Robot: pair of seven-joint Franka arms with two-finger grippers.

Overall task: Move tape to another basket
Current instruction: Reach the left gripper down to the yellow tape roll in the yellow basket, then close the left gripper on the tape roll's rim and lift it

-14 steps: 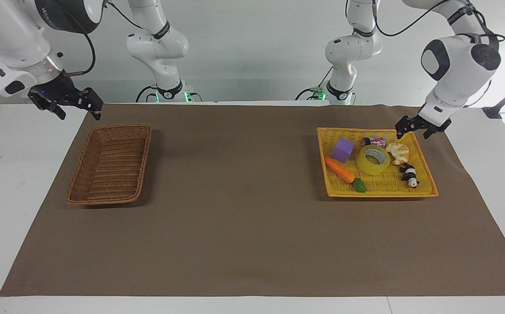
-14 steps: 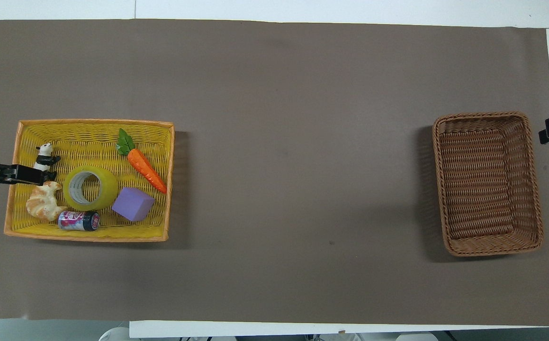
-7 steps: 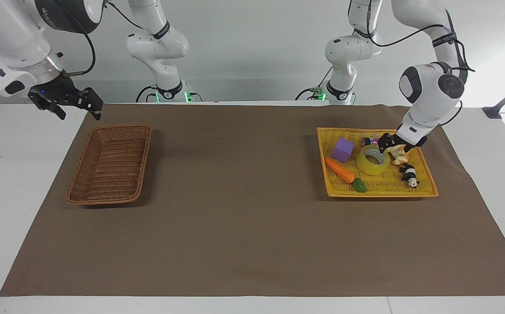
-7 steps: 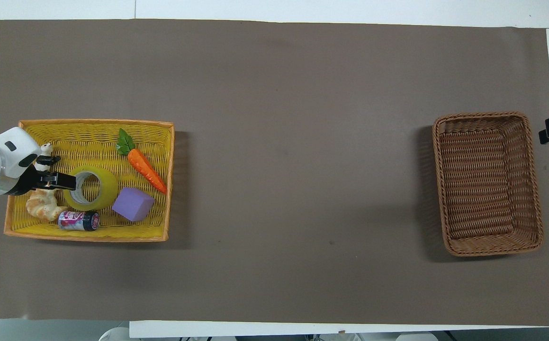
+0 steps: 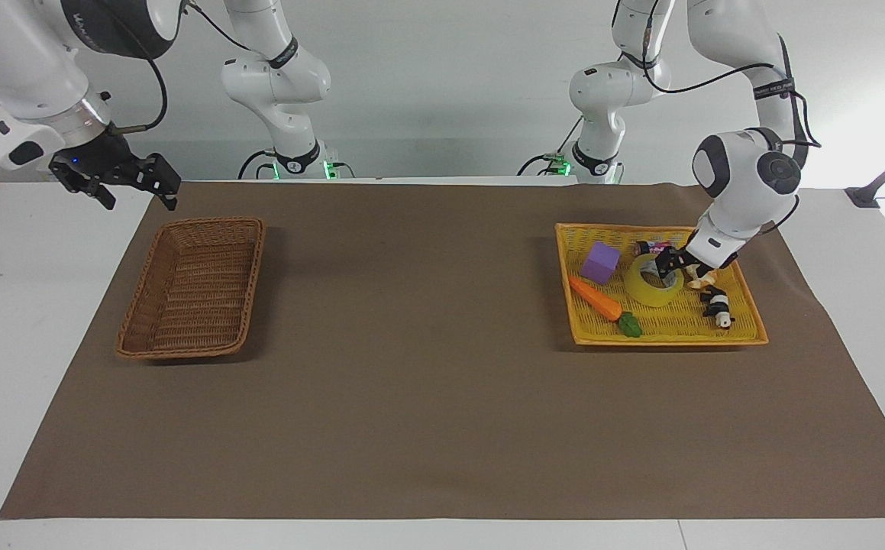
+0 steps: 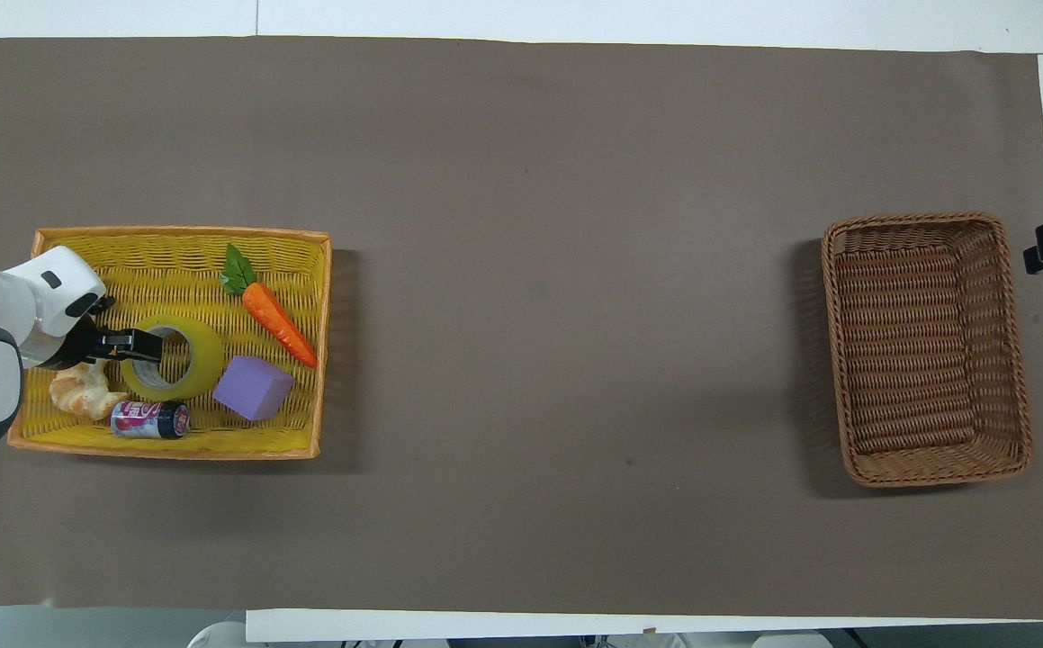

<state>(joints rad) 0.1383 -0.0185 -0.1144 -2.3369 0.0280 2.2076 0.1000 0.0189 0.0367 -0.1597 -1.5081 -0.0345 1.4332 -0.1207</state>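
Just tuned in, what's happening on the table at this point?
The left gripper is down at the tape, which lies in the yellow tray among a carrot, a purple block, a can and a croissant. One of its jaws reaches into the roll's hole. The brown basket holds nothing. The right gripper waits in the air beside that basket.

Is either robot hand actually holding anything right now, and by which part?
Not clearly. The left gripper is at the tape's rim in the yellow tray, but a firm grip cannot be told. The right gripper waits open, holding nothing.
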